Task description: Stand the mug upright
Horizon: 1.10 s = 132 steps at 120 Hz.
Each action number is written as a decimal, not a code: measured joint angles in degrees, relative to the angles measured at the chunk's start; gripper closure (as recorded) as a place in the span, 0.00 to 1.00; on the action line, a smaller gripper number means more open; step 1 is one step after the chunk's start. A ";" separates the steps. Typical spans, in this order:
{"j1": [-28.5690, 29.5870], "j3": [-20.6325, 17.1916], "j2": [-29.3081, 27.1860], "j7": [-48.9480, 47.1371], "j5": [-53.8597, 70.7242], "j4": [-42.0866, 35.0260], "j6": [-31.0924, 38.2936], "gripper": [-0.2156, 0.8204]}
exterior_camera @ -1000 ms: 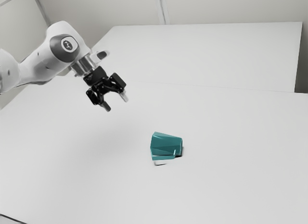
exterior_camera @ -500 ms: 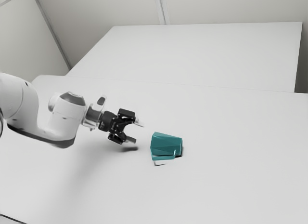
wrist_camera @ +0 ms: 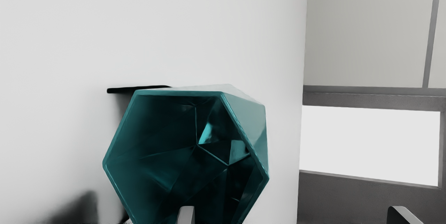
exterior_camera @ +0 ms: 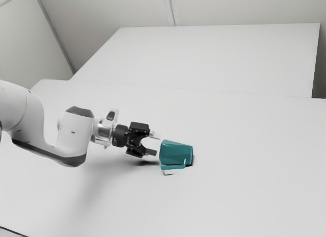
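Wide-open, empty end effector [exterior_camera: 154, 144] has neared the mug [exterior_camera: 176, 153], whose inside [wrist_camera: 156, 137] the wrist view shows.

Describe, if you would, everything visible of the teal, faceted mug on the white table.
The teal, faceted, glossy mug, perhaps ceramic or plastic, lies on its side on the white table. Its six-sided mouth faces the black two-finger pincer, showing angular inner walls; its body narrows toward the base. Whether a finger touches it, I cannot tell.
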 joint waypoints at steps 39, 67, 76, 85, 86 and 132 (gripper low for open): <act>-4.64 -0.09 0.61 1.00 -0.05 0.59 1.70 0.21; -5.15 -0.17 0.70 0.68 -0.46 0.84 3.10 0.33; -5.18 -0.17 0.74 0.45 -0.49 0.84 3.52 0.46; -5.56 -0.26 0.92 0.18 -0.52 0.84 4.18 0.55; -5.60 -0.28 0.95 0.14 -0.52 0.84 4.24 0.55; -6.14 -0.97 1.56 -1.77 -0.62 0.84 6.17 0.79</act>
